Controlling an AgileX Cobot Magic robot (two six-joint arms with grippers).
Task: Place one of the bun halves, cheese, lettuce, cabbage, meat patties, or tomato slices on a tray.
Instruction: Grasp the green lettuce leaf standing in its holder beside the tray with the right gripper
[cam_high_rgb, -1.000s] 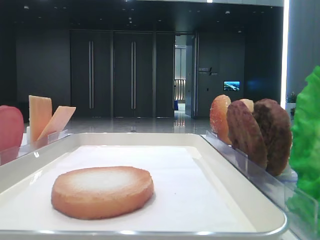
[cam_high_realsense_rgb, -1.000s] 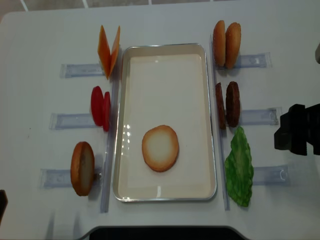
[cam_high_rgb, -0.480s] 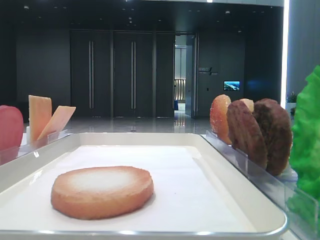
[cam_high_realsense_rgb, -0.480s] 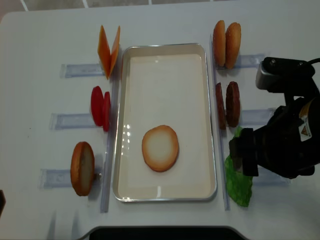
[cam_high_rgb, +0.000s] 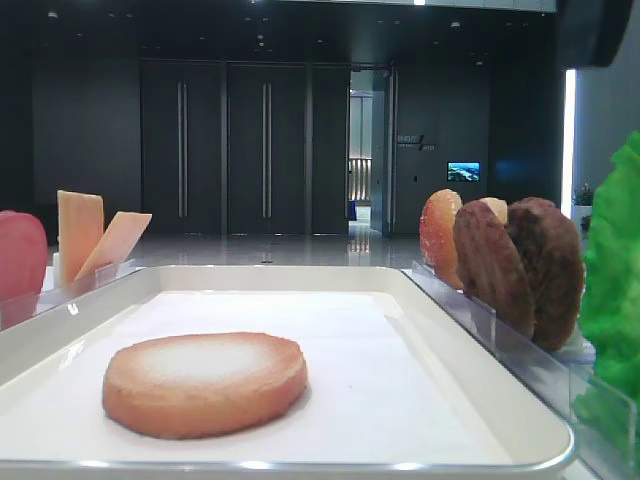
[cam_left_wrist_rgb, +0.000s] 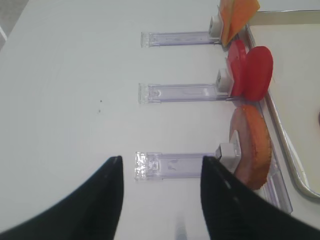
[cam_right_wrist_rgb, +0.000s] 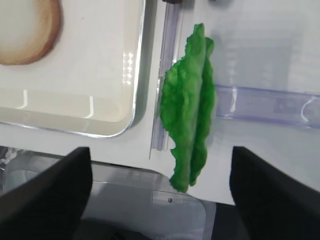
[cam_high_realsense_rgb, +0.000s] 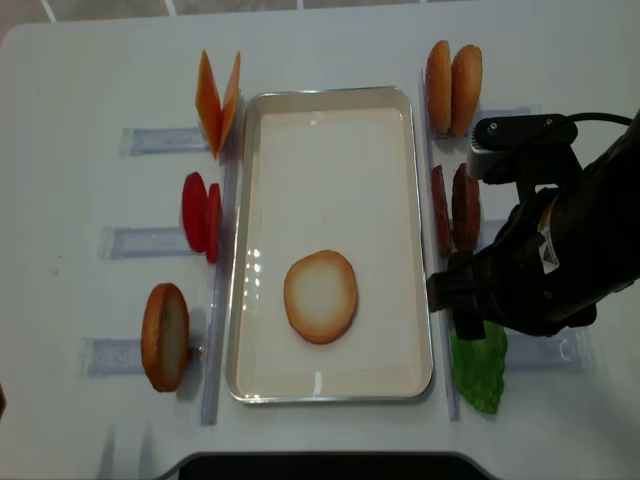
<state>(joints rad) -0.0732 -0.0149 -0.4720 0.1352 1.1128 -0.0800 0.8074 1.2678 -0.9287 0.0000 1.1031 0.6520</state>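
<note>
We see the right gripper (cam_right_wrist_rgb: 160, 192) spread wide above the lettuce (cam_right_wrist_rgb: 190, 132) — standing on edge just right of the tray (cam_high_realsense_rgb: 425, 215). A bun half (cam_high_realsense_rgb: 320, 296) lies inside it; meat patties (cam_high_realsense_rgb: 455, 208) stand beyond. The left gripper (cam_left_wrist_rgb: 162, 200) is parted, holding nothing.

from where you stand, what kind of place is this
Likely a robot demo bench in a large, dark lobby or hall: a white table with burger parts stood in clear plastic holders beside a white tray, and tall dark doors behind.
</note>
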